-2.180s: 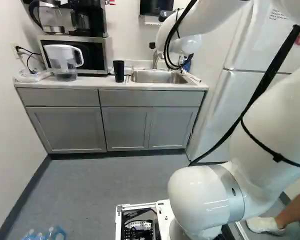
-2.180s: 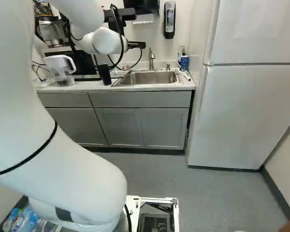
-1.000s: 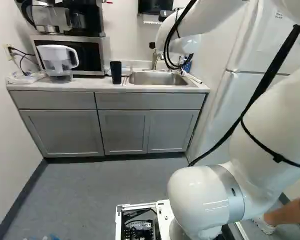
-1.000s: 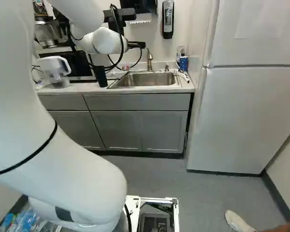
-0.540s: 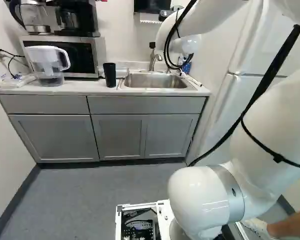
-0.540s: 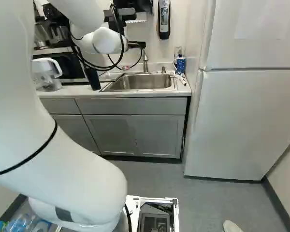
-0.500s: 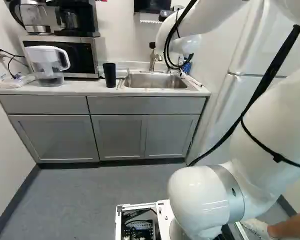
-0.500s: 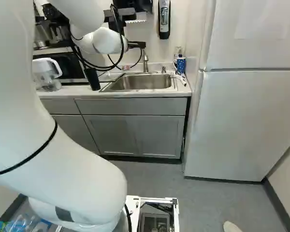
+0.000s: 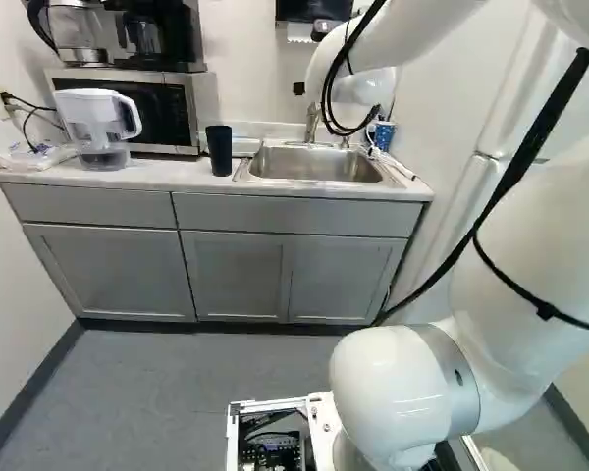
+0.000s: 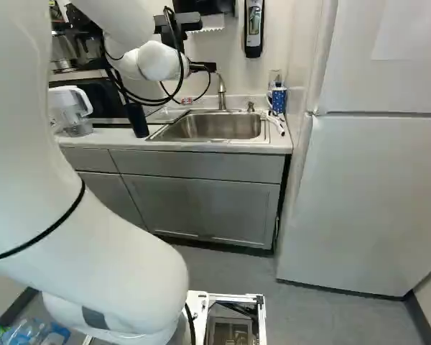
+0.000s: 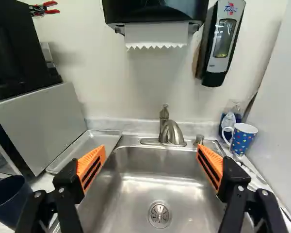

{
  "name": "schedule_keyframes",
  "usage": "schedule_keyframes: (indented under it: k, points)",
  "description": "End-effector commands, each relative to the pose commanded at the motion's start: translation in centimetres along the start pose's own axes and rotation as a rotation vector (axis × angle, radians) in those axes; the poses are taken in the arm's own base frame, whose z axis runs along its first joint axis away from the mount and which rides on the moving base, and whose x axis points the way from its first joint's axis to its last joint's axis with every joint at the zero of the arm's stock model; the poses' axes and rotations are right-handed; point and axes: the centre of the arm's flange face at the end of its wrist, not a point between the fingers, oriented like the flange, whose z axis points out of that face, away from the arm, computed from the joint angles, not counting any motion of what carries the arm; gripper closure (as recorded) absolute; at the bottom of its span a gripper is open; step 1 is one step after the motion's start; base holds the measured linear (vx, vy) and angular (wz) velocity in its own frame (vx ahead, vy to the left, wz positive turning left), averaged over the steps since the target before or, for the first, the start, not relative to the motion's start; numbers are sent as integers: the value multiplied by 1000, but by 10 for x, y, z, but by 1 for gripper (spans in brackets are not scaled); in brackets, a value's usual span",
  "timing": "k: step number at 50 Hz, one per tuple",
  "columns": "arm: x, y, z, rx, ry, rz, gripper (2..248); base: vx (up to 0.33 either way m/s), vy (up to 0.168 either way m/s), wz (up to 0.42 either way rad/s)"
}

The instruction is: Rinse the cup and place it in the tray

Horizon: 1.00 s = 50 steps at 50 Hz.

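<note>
Open air abv sink (image 11: pixel 131 194) & tray (image 11: pixel 92 141); faucet (image 11: pixel 170 132) blocks at back. Microwave (image 9: pixel 137 110) hems tray's L side; cup (image 9: pixel 220 152) nr sink's L; mug (image 11: pixel 242 141) + fridge (image 10: pixel 381 194) crowd R.

In the wrist view, you can see a small blue-and-red printed mark (image 11: pixel 230 8) at the top front of the wall dispenser (image 11: pixel 224 41); its lettering is stylized and you cannot read it with certainty. On the bottle (image 11: pixel 236 108) behind the mug (image 11: pixel 242 139), you can see a pale label (image 11: pixel 228 120), too small to read. In the left base view, markings on the microwave's control panel (image 9: pixel 180 110) are likewise illegible to you.
</note>
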Motion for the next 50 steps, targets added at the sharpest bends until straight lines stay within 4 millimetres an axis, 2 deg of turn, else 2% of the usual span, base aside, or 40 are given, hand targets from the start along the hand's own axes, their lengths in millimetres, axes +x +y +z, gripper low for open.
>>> schedule_keyframes:
  k: [50]
  points:
    - [0,0,0,0,0,0,3,125,-49,154]
